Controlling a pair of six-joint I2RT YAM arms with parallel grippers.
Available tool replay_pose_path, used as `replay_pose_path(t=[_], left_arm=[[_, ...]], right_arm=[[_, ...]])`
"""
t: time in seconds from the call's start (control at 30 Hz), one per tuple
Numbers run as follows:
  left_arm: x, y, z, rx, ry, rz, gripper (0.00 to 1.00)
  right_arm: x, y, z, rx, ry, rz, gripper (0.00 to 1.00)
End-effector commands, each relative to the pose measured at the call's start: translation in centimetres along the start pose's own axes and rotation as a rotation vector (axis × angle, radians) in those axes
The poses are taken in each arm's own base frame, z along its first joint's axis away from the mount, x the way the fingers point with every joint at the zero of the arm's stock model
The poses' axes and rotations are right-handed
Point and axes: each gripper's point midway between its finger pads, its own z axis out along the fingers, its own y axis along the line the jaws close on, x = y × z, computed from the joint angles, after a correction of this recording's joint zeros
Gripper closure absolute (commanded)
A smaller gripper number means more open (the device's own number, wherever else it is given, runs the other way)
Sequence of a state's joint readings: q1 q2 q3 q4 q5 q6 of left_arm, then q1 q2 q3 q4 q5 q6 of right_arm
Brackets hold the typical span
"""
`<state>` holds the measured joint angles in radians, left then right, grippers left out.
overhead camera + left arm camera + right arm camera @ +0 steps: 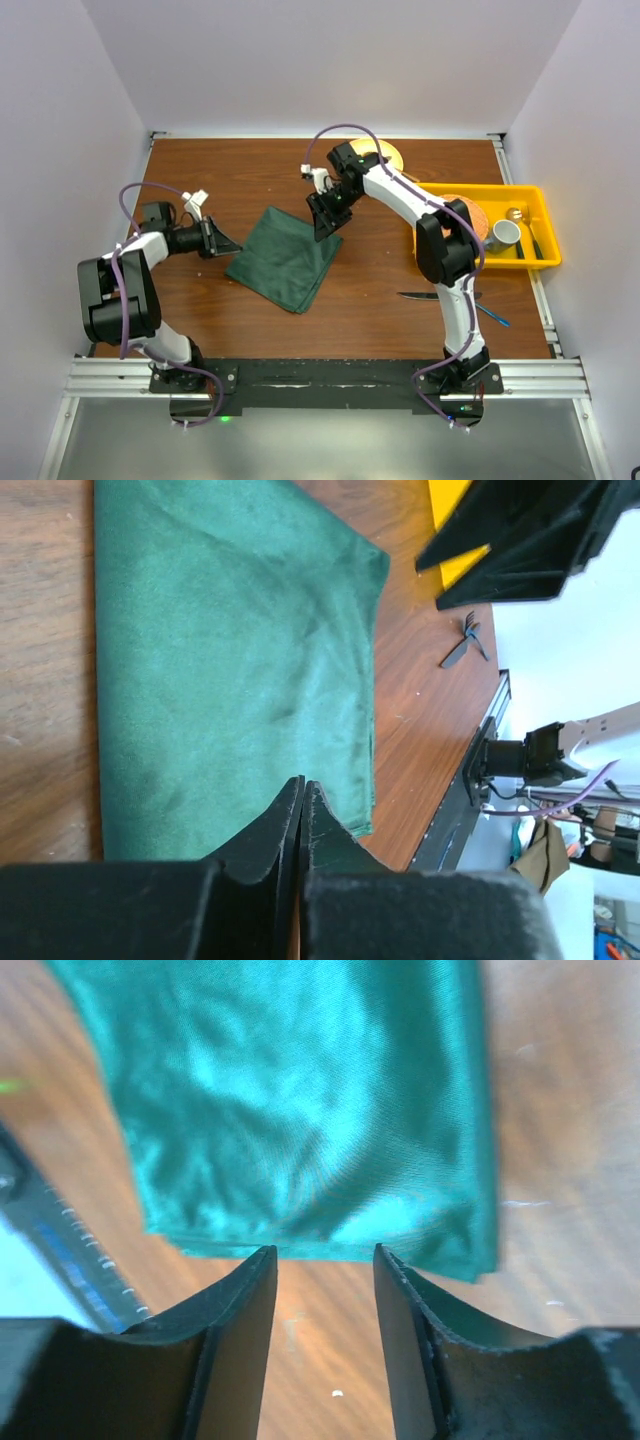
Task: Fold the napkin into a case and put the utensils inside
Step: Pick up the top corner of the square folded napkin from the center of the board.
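**Limp cloth, one gripper shut above its edge with the other gripper waiting**

The left gripper [302, 785] has its black fingers pressed together with no gap. Its tips sit over the near edge of the napkin [230, 660] and hold nothing. The right gripper [325, 1255] stands about half open with nothing between its fingers, just off the cloth's opposite edge, near a corner.

The napkin lies flat in the middle of the table [260, 330] as a doubled-over, roughly square pad set diamond-wise, not yet a narrow case. It looks light, limp and slightly sheeny, so it will likely sag and slip. The layered edges want pinching through all plies close to the corners, or the layers may slide apart.

Beyond it, the knife [420, 296] and blue fork [493, 316] lie well apart from the cloth, partly hidden by the right arm [455, 290]. A yellow bin [545, 220] holding a cup [503, 235] sits at the right edge, out of the fold's way.
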<state>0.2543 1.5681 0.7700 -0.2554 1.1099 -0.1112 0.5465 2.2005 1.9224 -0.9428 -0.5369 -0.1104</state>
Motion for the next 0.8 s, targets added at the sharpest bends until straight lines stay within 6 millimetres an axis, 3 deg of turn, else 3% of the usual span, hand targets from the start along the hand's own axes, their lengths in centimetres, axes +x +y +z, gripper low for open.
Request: replay_pose_path(t=[0.0,0.03,0.07,0.1,0.17,0.2,0.23,0.27,0.3,0.33,0.37,0.4,0.43,0.6,0.77], left_arm=[[1.5,0.1,0.3,0.011,0.049,0.03,1.0],[1.0,-0.5,0.3,0.012,0.067,0.103,1.0],[1.4,-1.3,0.8,0.025,0.112,0.276,1.0],[2.3,-1.7,0.7,-0.001,0.168,0.326,0.98],[2.0,-3.9,1.0,-0.008,0.213,0.63,0.89],[2.1,-3.9,0.8,-0.053,0.235,0.714,0.85],[2.7,-4.3,0.9,-0.064,0.252,0.793,0.8],[3.2,-6.2,1.2,-0.042,0.26,0.95,0.74],[3.4,-5.9,1.2,-0.094,0.283,1.023,0.73],[5.3,-6.5,1.9,-0.066,0.329,1.088,0.73],[5.8,-7.1,1.9,-0.057,0.336,1.169,0.72],[6.2,-6.9,2.0,-0.082,0.354,1.213,0.71],[7.7,-7.2,2.7,-0.058,0.391,1.254,0.69],[9.4,-7.3,4.6,-0.094,0.43,1.401,0.62],[12.5,-6.8,6.6,-0.085,0.541,1.496,0.54]], right_arm=[[0.0,3.7,-1.4,-0.149,-0.04,0.07,0.56],[0.6,3.7,-1.2,-0.161,-0.029,0.086,0.59],[0.9,3.7,-1.1,-0.159,-0.027,0.09,0.6],[1.0,3.4,-0.9,-0.151,-0.029,0.088,0.6],[1.9,2.5,-0.2,-0.119,-0.007,0.102,0.65],[2.0,2.2,0.1,-0.113,-0.009,0.106,0.67],[2.1,1.6,0.3,-0.105,-0.009,0.118,0.68],[2.1,1.2,0.6,-0.102,-0.01,0.155,0.7],[1.8,0.5,0.6,-0.097,-0.024,0.178,0.7],[1.6,0.1,0.6,-0.095,-0.034,0.19,0.7],[1.4,-0.3,0.5,-0.092,-0.044,0.202,0.71],[1.3,-1.1,0.7,-0.085,-0.051,0.223,0.71],[1.2,-1.4,0.7,-0.082,-0.056,0.229,0.71],[1.6,-3.2,1.2,-0.042,-0.058,0.264,0.71],[2.5,-4.4,1.9,0.0,-0.036,0.275,0.71]])
